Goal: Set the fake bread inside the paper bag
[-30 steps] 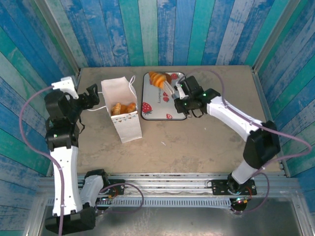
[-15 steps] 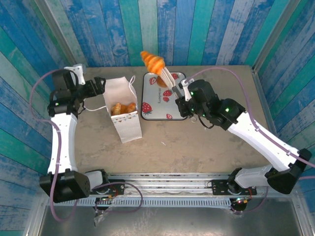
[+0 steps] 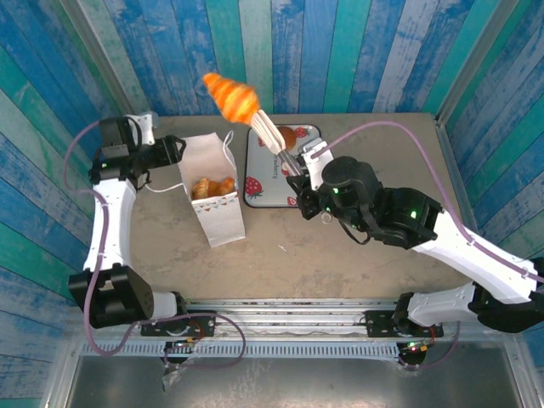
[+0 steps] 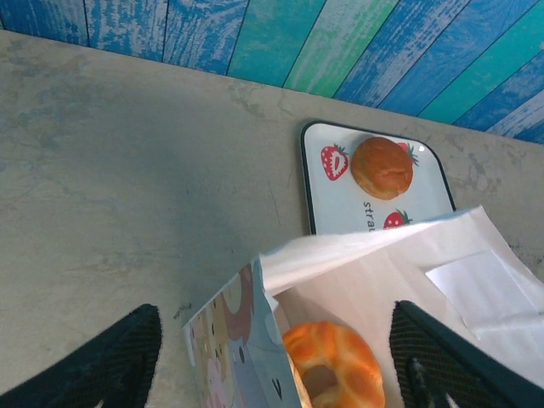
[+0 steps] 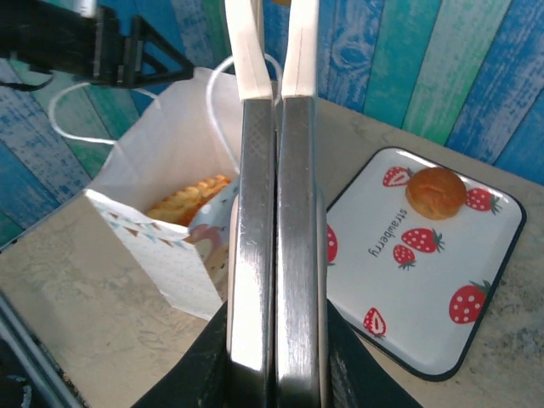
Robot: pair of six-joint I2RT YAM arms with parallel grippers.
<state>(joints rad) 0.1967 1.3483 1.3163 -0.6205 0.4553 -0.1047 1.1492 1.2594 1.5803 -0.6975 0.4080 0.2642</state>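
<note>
My right hand (image 3: 253, 116) is clamped on tongs holding a croissant (image 3: 231, 95), hanging at 11 o'clock from the tray (image 3: 265, 189). Left hand (image 3: 172, 151) gapes open around the paper bag (image 3: 218, 217) rim, at its 10 o'clock.

Walls (image 3: 357, 51) of weathered planks, striped in blue, teal and pale green, enclose the table (image 3: 382, 153) along its far, left and right edges. The tabletop is matte, mottled beige. An aluminium rail (image 3: 297, 311) runs along the near edge, with grey sheet metal (image 3: 297, 382) beyond it. The light is soft and even.
</note>
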